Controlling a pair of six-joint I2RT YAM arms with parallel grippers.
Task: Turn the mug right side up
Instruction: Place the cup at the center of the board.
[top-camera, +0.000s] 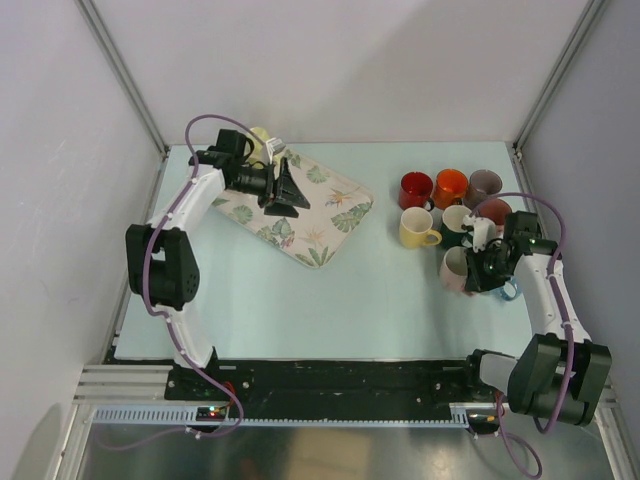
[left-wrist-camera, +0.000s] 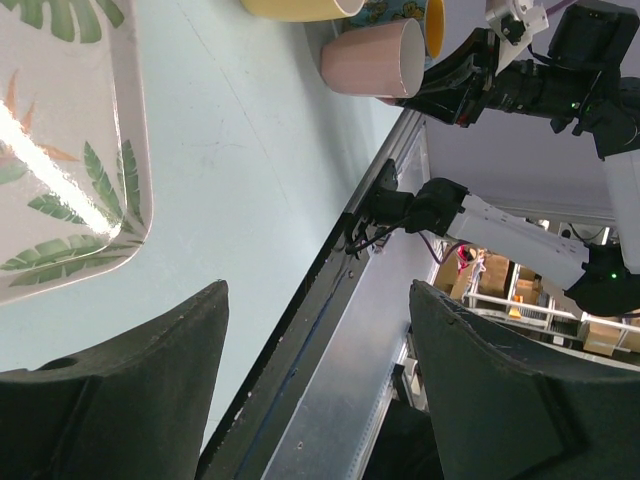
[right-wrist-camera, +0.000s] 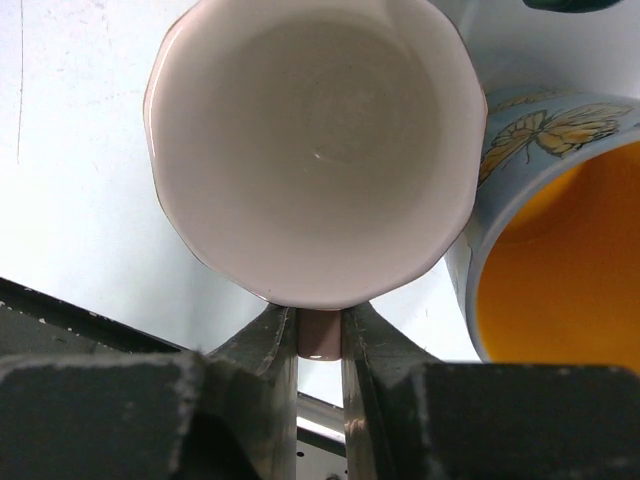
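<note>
Two arms work over a pale table (top-camera: 350, 290), and only the right one has hold of anything. The right gripper (top-camera: 476, 268) is clamped on the pink mug (right-wrist-camera: 310, 150): its fingers (right-wrist-camera: 275, 345) pinch the handle (right-wrist-camera: 320, 342) from both sides, just under the rim. The pink mug is upright near the table's right edge, its white inside turned straight toward the right wrist camera and its base pointing down. Whether it rests on the table or hangs just above it cannot be told. Just beside it, on the far side from the table's middle, stands a blue mug (right-wrist-camera: 520, 130) with a butterfly print and an orange inside, also mouth up. Behind the pink mug stands a cluster of other mugs, among them a yellow mug (top-camera: 415, 228), a red mug (top-camera: 415, 187) and an orange mug (top-camera: 451, 185), all mouth up. Well apart, at the far left, the left gripper (top-camera: 287, 200) hovers over a leaf-patterned tray (top-camera: 335, 215) with its jaws spread wide and nothing between them
</note>
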